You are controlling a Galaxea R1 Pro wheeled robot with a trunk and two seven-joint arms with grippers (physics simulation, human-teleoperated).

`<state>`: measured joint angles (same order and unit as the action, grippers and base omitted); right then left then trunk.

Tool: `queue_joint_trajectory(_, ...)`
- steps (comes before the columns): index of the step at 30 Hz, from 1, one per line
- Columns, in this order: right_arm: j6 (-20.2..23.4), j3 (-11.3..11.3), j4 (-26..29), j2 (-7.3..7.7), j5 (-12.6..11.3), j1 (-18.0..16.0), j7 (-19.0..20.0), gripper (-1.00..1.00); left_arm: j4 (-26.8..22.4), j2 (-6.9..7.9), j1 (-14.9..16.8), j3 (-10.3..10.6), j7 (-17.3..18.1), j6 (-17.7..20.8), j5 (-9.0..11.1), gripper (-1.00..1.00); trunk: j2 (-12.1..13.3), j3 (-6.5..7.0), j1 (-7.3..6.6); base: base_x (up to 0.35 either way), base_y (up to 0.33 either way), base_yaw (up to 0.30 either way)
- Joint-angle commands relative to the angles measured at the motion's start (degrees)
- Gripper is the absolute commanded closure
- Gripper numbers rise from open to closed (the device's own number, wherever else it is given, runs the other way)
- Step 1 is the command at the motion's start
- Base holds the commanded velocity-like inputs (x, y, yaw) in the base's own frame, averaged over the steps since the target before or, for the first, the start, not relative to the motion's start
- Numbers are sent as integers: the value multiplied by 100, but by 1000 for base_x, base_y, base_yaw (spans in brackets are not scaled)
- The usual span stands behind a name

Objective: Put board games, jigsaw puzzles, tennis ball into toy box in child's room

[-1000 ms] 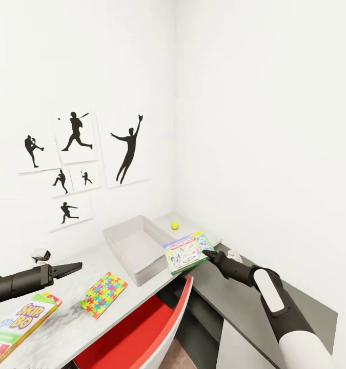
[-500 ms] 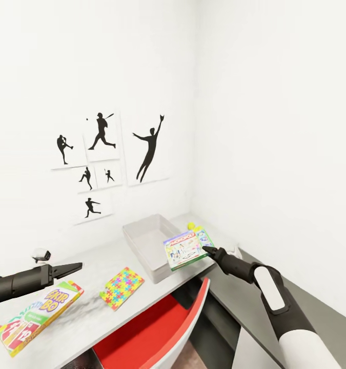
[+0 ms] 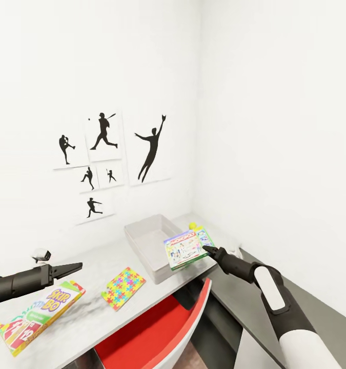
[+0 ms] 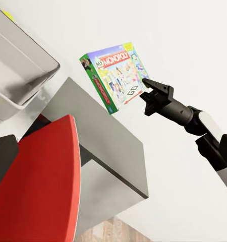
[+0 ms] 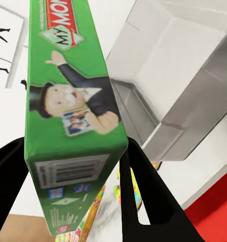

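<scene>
The right hand [image 3: 209, 250] is gripping the green-edged Monopoly board game box [image 3: 187, 248] by one end, its two black fingers [image 5: 144, 196] pressing on opposite faces so the flat box is hanging out ahead of it, tilted face-up. It is being held in the air just off the right side of the shallow light grey toy box [image 3: 148, 241], probably so it can be lowered in flat without catching the sloping wall. The bin is sitting on the white tabletop [image 3: 90, 307] against the corner wall, and the inside that shows is looking bare.

The small yellow-green tennis ball [image 3: 192, 225] is lying on the tabletop just behind the held box, beside the bin's far end. A thin square jigsaw puzzle with a multicoloured piece pattern [image 3: 123, 288] is lying flat between the bin and the red-green-yellow Skip-Bo game box [image 3: 42, 318], which is resting near the tabletop's front edge. The left hand [image 3: 75, 266] is hovering above the Skip-Bo box with its jaws wide open and nothing between them, seemingly waiting to take that box next. A red chair back [image 3: 157, 333] is standing tucked under the tabletop.
</scene>
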<state>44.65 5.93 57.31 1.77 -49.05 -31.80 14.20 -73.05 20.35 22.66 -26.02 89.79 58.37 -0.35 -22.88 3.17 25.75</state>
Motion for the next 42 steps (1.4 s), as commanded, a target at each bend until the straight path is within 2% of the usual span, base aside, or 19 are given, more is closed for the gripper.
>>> queue_joint_trajectory(1, 29, 14, 0, -3, 18, -2, 28, 100, 1, 0, 2, 0, 21, 60, -3, -100, -4, -2, 3, 124, 80, 159)
queue_joint_trajectory(10, 26, 20, 0, -2, 17, -2, 49, 100, 1, 1, 2, 0, 21, 60, 8, -100, -4, -2, 3, 103, 44, 192)
queue_joint_trajectory(25, 19, 31, 0, -2, 10, -2, 213, 100, 1, -5, 2, 3, 21, 54, 14, -100, -4, -2, 3, 203, 20, 10)
queue_joint_trajectory(42, 17, 31, -9, -2, 9, -2, 215, 100, 1, -5, 2, 9, 21, 57, 6, -100, -4, -2, 3, 100, -49, 0)
